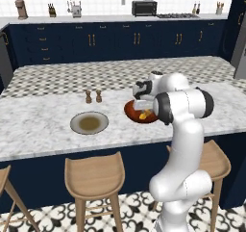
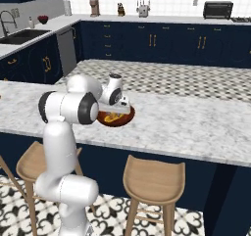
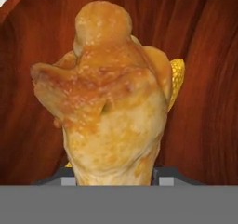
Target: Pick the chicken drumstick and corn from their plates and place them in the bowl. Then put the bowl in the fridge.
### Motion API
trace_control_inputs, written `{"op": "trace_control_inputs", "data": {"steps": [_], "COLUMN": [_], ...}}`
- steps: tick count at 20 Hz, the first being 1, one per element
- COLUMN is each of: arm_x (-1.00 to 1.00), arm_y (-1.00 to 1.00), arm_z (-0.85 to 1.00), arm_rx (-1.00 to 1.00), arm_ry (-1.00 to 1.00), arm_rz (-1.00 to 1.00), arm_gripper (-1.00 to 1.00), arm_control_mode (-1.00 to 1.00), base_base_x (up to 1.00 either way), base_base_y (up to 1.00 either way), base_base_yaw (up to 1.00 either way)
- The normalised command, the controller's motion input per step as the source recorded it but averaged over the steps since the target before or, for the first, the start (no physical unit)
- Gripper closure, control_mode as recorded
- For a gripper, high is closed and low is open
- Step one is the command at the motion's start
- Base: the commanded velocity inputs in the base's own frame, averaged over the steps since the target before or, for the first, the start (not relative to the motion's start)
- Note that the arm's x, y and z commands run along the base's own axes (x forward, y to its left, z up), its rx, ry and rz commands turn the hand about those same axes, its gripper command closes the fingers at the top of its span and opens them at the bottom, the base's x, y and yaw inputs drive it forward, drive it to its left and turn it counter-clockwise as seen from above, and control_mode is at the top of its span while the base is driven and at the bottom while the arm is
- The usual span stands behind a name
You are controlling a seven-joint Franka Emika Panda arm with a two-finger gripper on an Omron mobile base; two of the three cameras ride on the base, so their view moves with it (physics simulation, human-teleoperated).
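On the marble worktop [image 1: 43, 125], from the left base view, you see the reddish-brown bowl [image 1: 132, 111] resting near the middle, partly hidden behind the arm's dark elbow joint. The claw [image 1: 143, 109] hangs right over the bowl, and a patch of orange-yellow food shows inside it. To the bowl's left, well apart, lies the grey plate [image 1: 89, 122] with its brownish centre, bare of food. Behind that plate, farther from the bowl's side, stand two small brown shakers [image 1: 93, 96]. Below the worktop's edge, in front of the bowl, sit wooden stools [image 1: 94, 176].

From the right base view, you find the same bowl [image 2: 119, 119] beside the arm's elbow, with the claw [image 2: 119, 111] lowered over its rim and yellow-orange food inside.

Through the hand view, you look straight down at the chicken drumstick [image 3: 111, 102], golden-brown and lumpy, rising between the two dark fingertips [image 3: 165, 176] at the bottom. The claw grips the drumstick's lower end. Behind the drumstick, the bowl's glossy inner wall [image 3: 209, 93] surrounds it, and a sliver of the yellow corn [image 3: 176, 76] peeks from behind its right side, inside the bowl.
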Motion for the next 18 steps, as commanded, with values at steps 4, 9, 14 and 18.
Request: {"op": "trace_control_inputs", "data": {"steps": [4,9,14,18], "arm_x": [0.20,-0.14,-0.27,-0.25], "arm_y": [-0.03,-0.05,-0.03,0.00], "arm_z": [-0.17,-0.06,0.09,0.37], "arm_rx": [0.00,0.00,0.00,0.00], "arm_ry": [0.00,-0.01,-0.11,-0.18], "arm_rz": [0.00,0.00,-0.02,-0.07], "arm_gripper": [1.00,-1.00,-1.00,-1.00], "arm_control_mode": [-1.00,-1.00,-1.00,-1.00], "base_base_x": [0.00,0.00,0.00,0.00], "base_base_y": [0.00,0.00,0.00,0.00], "base_base_yaw": [0.00,0.00,0.00,0.00]}}
